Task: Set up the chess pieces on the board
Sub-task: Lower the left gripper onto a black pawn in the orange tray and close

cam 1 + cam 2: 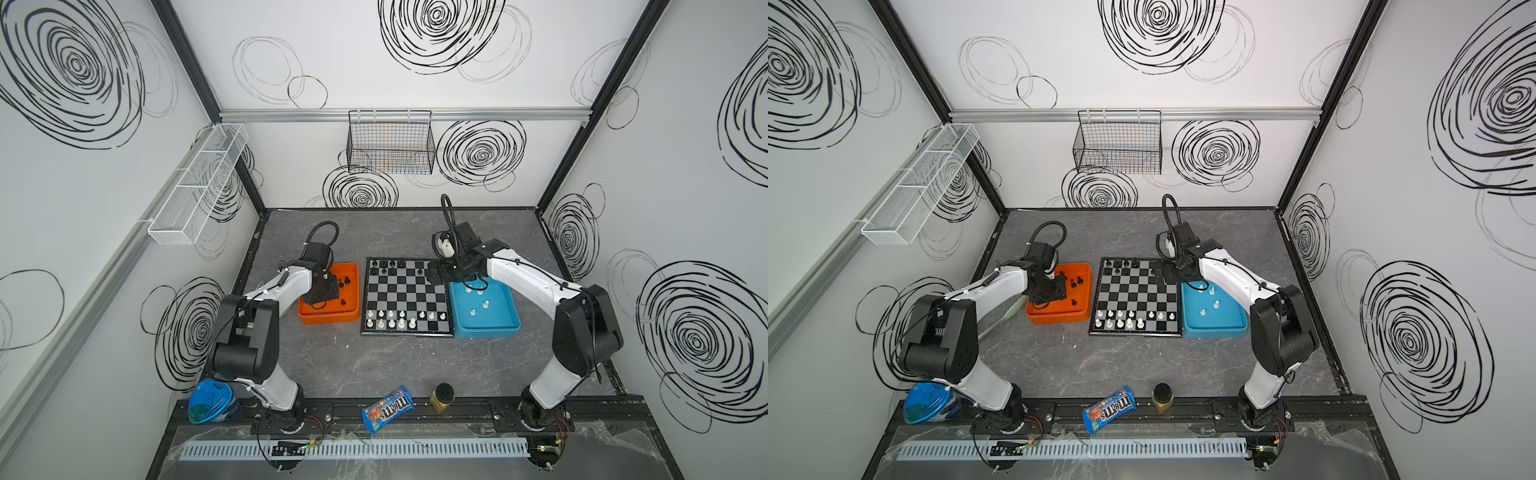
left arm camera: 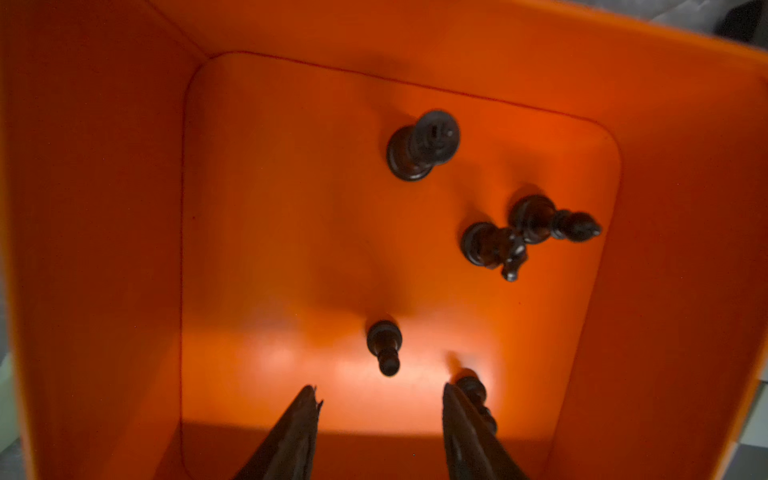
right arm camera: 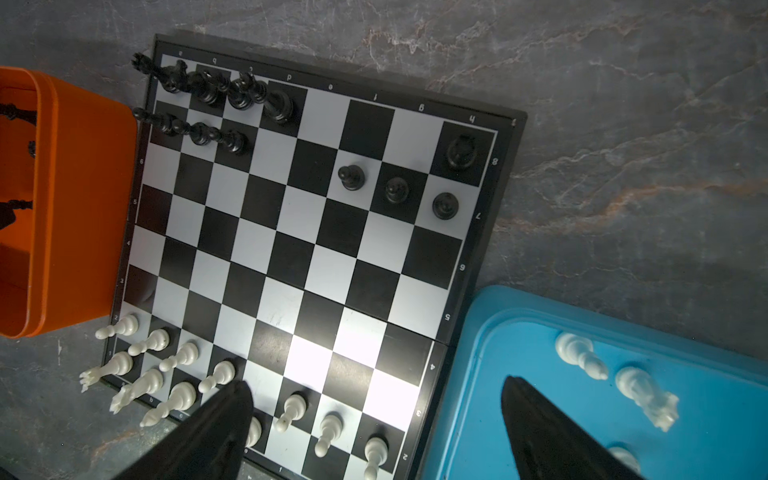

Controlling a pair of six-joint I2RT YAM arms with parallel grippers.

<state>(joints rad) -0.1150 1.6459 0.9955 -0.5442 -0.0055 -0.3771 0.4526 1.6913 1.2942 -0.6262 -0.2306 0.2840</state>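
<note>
Board [image 1: 405, 297]: lay flat on the desk [image 1: 374, 361], close between the orange tray [image 1: 328, 318] and the blue tray [image 1: 486, 330].
Black pieces [image 3: 232, 91]: stood on the board's two far rows, most crowded at the orange-tray end and four nearer the blue tray. Five more were inside the orange tray, two of them touching.
White pieces [image 3: 183, 357]: stood on the two near rows. Several more were in the blue tray, standing upright.
Left tool [image 2: 378, 390]: was lowered inside the orange tray with its fingers partly apart and nothing between them. A pawn [image 2: 384, 347] sat just ahead of the gap. A second piece [image 2: 473, 390] sat against the outside of one finger.
Right tool [image 3: 376, 382]: was raised over the line where board and blue tray meet, spread wide and holding nothing.
</note>
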